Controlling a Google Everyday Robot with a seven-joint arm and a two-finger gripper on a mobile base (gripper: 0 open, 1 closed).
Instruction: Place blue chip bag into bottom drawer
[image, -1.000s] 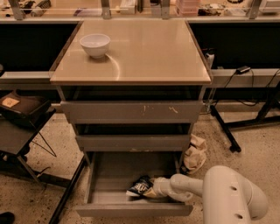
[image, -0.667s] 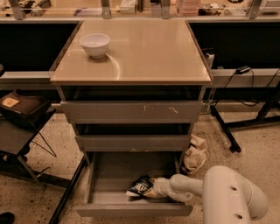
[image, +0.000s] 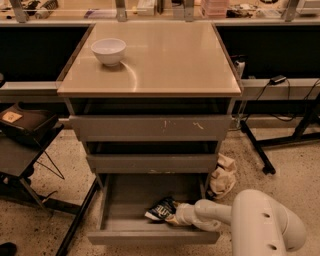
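The bottom drawer (image: 126, 199) stood pulled well out at the lower centre of the frame, its grey interior open to view. The blue chip bag (image: 160, 208) lay inside it, toward the right half of the drawer floor and close behind the front panel, with its white lettering facing up. The robot's pale arm (image: 260, 226) reached in from the lower right corner, and the gripper (image: 175, 218) sat low in the drawer, against the bag's right edge. Whether it was clamped on the foil or had already let go could not be told from this view.

By the look of it the placing step was at its end: the bag was down inside the right drawer, resting on or just above its floor. The next move would call for a withdrawal up and back to the right – clear of the drawer's front edge and of the shallower middle drawer (image: 150, 163) overhanging just above. A snagged corner of foil could drag the bag out with the arm.

Above, the top drawer (image: 150, 128) showed a scuffed front, and a white bowl (image: 109, 51) stood on the table (image: 175, 65) at the upper left
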